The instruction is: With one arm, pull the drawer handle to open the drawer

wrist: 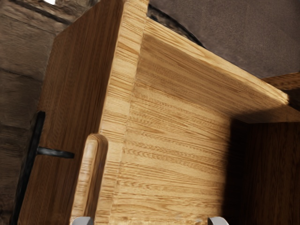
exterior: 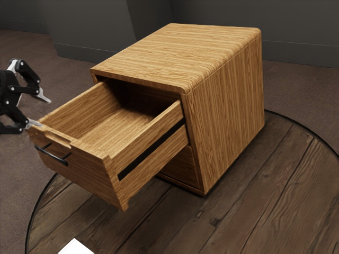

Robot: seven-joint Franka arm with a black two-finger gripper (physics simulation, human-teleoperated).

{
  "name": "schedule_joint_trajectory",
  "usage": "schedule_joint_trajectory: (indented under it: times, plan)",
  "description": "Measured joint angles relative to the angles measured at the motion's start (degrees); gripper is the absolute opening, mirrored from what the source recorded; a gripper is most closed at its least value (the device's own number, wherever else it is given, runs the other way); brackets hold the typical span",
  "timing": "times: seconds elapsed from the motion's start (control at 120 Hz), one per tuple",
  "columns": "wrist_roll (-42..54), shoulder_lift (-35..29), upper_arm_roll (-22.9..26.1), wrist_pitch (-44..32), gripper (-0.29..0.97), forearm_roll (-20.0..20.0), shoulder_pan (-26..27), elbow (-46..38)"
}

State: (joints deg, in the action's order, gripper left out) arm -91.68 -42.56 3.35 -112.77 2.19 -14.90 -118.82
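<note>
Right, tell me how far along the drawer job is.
Done: the drawer stands pulled well out of the cabinet, its inside showing. In hand: nothing; the gripper is open beside the drawer's front edge, off the handle. Left: little, perhaps a further pull if full travel is wanted.

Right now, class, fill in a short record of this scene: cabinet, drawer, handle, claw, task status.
cabinet: light wood-grain cabinet, standing on a dark round plank platform
drawer: top wooden drawer, pulled well out of the cabinet
handle: thin black bar handle on the drawer front, not gripped
claw: black two-finger claw, open, by the drawer front's upper edge, above the handle
task status: drawer stands open
</note>
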Motion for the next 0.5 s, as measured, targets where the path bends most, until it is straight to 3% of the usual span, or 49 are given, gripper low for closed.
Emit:
schedule_joint_trajectory:
  times: [0.05,0.1,0.267,0.5]
  plan:
    - [0.0,14.9,-0.5,9.5,0.37,-0.1,0.5,21.3]
    - [0.0,20.2,-0.9,16.8,0.43,0.3,2.2,27.9]
    - [0.0,18.1,-3.4,28.2,0.57,1.4,7.1,25.3]
    - [-0.1,17.8,-4.0,34.5,0.64,1.7,8.3,22.9]
